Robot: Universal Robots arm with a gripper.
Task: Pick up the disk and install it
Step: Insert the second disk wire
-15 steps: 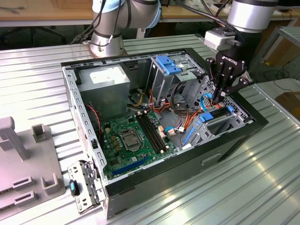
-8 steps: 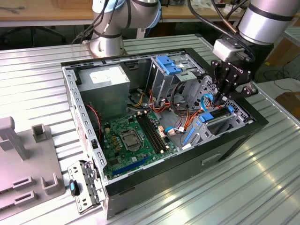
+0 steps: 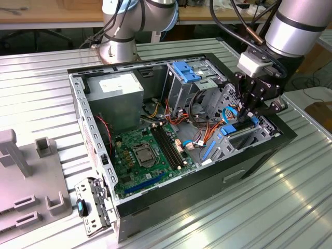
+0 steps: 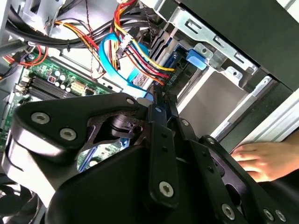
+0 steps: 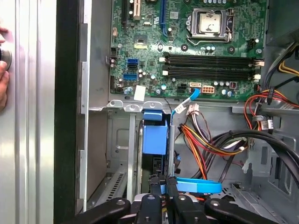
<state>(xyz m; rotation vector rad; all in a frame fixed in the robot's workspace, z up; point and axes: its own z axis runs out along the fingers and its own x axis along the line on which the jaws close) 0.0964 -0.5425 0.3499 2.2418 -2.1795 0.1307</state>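
Observation:
The disk (image 5: 154, 137) stands on edge in a slot of the metal drive cage (image 3: 249, 137), at the case's front corner on the exterior view's right. Its bright blue carrier tab (image 4: 196, 58) faces the motherboard, and its blue frame (image 3: 232, 130) shows in the exterior view. My gripper (image 3: 244, 113) reaches down into the cage from above. Its black fingers sit close together at the disk's near end, seen in both wrist views (image 5: 163, 181) (image 4: 158, 100), with a bit of blue between the tips. The disk's body is mostly hidden in the slot.
The open case holds the green motherboard (image 3: 145, 153), a grey power supply (image 3: 116, 96) and a tall drive bay with a blue bracket (image 3: 187, 70). Bundled wires (image 5: 210, 140) and a flat blue cable (image 5: 198, 185) run beside the cage. A person's hand (image 4: 261, 158) rests outside the case. A grey fixture (image 3: 26, 181) stands at the exterior view's left.

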